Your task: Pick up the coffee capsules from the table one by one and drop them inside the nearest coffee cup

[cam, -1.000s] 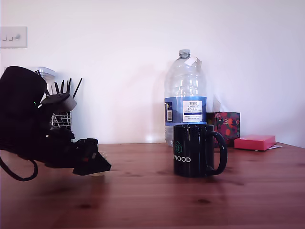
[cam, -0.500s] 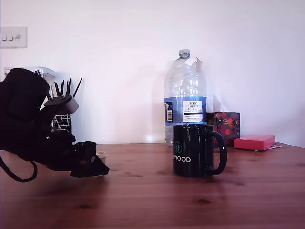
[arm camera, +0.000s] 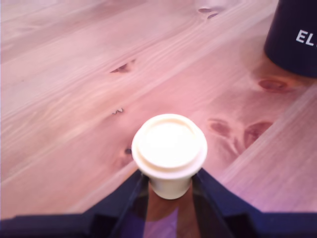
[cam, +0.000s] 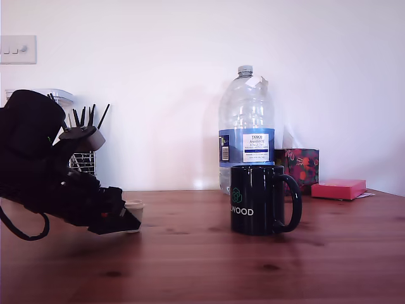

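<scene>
Since the cream capsule (arm camera: 169,148) is only pinched at its narrow tapered base by the gripper (arm camera: 170,187), down at table (arm camera: 74,74) level and well apart from the black mug (cam: 256,199), it could easily be squeezed out upward or tipped, and dropped short of the mug tbh.

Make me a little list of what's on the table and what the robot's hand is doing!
Table: brown wood
Gripper: fingers pressed on both sides of the cream capsule, whose wide rim faces up
Black mug: upright, handle toward the exterior view's right, apart from the capsule
Water bottle: big and clear, behind the mug
Pink box: far on the exterior view's right
Other capsules: none seen
</scene>
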`<state>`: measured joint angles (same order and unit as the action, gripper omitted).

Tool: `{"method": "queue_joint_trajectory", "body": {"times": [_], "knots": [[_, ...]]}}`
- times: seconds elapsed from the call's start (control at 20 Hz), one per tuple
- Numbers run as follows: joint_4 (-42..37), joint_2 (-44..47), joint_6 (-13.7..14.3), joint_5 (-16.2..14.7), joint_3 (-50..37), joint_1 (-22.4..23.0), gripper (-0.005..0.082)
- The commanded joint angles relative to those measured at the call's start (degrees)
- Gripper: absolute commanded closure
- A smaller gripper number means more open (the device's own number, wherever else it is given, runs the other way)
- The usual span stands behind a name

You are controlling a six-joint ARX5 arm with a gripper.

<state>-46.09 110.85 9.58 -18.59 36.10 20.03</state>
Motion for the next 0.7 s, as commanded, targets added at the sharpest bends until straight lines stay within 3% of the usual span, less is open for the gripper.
{"method": "queue_joint_trajectory", "body": {"times": [0.0,0.4,0.65], "knots": [[-0.5,0.0,-0.2,-1.5,-0.3,0.0,0.0718],[9.8,-16.4,-0.6,-6.4,-0.3,4.9,0.0717],[14.8,-25.7,-0.6,-6.6,-0.2,8.4,0.0717]]}}
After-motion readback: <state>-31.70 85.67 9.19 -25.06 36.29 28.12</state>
